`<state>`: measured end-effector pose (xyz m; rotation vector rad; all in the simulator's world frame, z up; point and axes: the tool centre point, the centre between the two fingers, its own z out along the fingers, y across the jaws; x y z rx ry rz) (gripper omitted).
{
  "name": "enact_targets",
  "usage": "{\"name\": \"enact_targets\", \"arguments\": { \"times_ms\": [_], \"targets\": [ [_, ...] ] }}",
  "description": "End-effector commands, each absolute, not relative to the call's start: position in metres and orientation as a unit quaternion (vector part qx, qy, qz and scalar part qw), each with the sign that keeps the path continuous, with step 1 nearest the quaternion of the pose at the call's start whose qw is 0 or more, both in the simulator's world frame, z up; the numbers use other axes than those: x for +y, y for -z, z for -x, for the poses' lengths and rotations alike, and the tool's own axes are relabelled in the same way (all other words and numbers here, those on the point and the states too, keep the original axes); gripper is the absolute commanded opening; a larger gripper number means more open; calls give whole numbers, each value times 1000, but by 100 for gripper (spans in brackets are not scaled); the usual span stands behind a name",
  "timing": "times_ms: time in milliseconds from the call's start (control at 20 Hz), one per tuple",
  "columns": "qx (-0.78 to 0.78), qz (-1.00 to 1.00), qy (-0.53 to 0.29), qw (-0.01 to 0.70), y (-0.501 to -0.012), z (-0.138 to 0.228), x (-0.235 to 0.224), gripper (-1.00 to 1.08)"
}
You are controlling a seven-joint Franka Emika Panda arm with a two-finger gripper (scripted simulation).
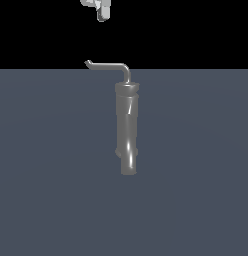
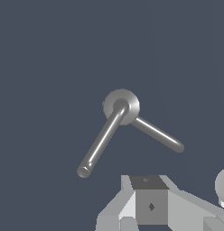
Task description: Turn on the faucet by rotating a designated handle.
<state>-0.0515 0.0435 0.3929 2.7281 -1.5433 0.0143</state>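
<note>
We see only a pale scrap of the claw [image 1: 99, 9] at the top edge of the exterior view, high above everything else. In the wrist view its grey housing fills the lower part of the picture, with no fingertips clearly shown, so we cannot tell whether it is spread or pressed together. It holds nothing that we can see, and it touches nothing.

Well below it stands the faucet [image 1: 127, 129], a tall glossy dark-grey cylinder rising upright from the flat blue-grey floor [image 1: 46, 200]. On its collar sits the handle [image 1: 110, 65] — a thin rod that climbs out of the cylinder, bends through a curved elbow and runs toward the exterior view's left, ending in a small upturned tip. That tip lies nearly under the claw, with a clear gap of air between them.

In the wrist view we look almost straight down on the faucet's round top, with one rod reaching out from it toward the camera's housing and a second, shorter rod angled off to the other side.

By our reckoning the task is barely begun: no contact yet, so the descent, the contact and the rotation are all left.

Room is generous — the floor around the faucet is bare, and nothing crowds the handle's sweep on either side.
</note>
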Motion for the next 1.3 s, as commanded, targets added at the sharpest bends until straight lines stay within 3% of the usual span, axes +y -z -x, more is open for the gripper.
{"name": "enact_targets", "arguments": {
  "times_ms": [0,1250],
  "targets": [
    [-518,-856,-5,4,-384,42,47,-100],
    [-700,-714,0,0,-304,-25,80,-100]
  ]
}}
